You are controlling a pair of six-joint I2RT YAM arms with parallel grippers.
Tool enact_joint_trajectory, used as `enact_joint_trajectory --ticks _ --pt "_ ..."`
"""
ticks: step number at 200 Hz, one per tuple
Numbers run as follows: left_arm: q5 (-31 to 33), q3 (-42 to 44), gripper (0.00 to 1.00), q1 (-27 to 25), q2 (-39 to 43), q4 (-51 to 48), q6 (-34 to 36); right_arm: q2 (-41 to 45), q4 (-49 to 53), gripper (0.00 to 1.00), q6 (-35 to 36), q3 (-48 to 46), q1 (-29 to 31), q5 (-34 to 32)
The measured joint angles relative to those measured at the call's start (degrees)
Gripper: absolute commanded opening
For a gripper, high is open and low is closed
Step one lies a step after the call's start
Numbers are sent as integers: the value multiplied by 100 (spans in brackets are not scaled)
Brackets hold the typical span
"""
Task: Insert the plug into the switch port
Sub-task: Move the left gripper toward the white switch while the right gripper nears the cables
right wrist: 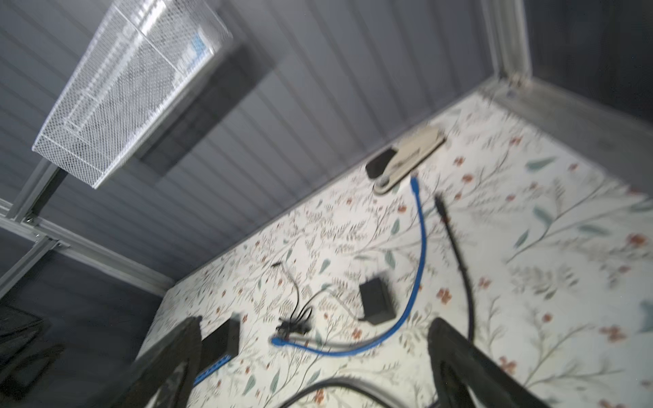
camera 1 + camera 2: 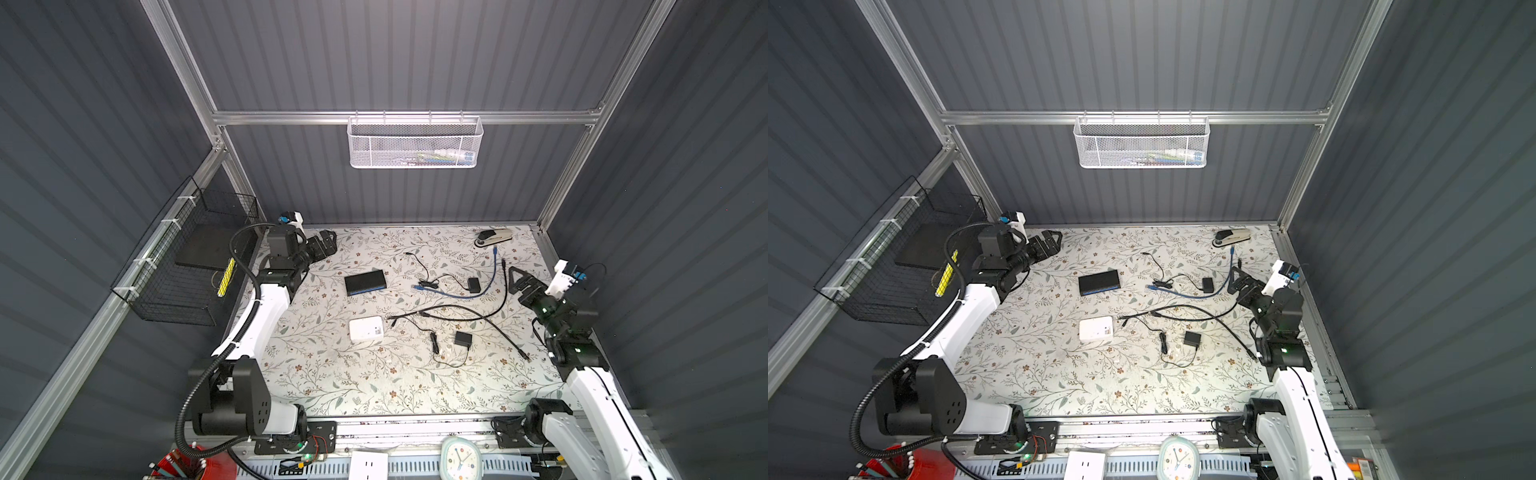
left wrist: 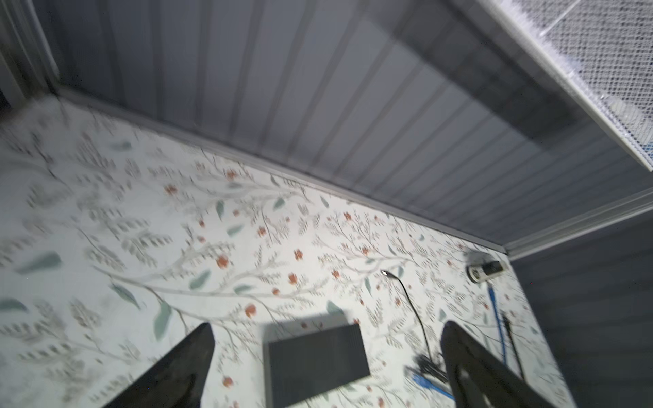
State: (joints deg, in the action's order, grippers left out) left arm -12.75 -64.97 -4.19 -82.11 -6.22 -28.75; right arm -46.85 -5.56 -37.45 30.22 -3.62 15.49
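The left pincer (image 2: 327, 242) has its jaws wide apart with nothing between them, over the far left corner of the desk (image 2: 332, 374). In its wrist view the 2 fingers (image 3: 198, 353) frame the black switch (image 3: 314, 360). The right pincer (image 2: 515, 277) is also spread and empty at the desk's right edge, just beside the far stretch of a thick black cable (image 2: 506, 291).

The switch lies flat between the arms, left of centre in both top views, with its blue port face turned to the near side. The blue cable (image 2: 493, 272) curves from near the stapler (image 2: 494, 237) toward the switch. Its nearer plug (image 2: 419, 286) lies on the desk to the right of the switch, apart from it, beside a bundled thin black cord. A small black adapter (image 2: 473, 284) sits inside the blue curve. Nearer, a white box (image 2: 365, 329) and a 2nd adapter (image 2: 462, 338) rest among more black leads.
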Motion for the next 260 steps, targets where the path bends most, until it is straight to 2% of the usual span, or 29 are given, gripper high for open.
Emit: enact_joint_trajectory --ticks 24,52,73,107,168,217,260 --pt "-221 -7 100 -155 -68 -901 -446 -297 433 99 -293 109 136 531" --pt "61 -273 100 -774 -61 -2022 -542 -479 730 99 -341 474 468 857" --pt "162 -345 100 -1156 -15 -2441 -579 -728 927 99 -247 815 898 916" --pt "181 -83 100 -1222 125 -2597 -623 -925 1303 99 -129 1156 1770 686" --pt "184 361 100 -1222 146 -2564 -472 -970 2024 99 -319 1322 3176 -326" --pt "214 557 100 -1222 393 -2726 -531 -883 2118 99 -367 1349 3379 -721" --pt "400 844 100 -1222 695 -3034 -828 -1346 1886 99 -238 1353 3394 -695"
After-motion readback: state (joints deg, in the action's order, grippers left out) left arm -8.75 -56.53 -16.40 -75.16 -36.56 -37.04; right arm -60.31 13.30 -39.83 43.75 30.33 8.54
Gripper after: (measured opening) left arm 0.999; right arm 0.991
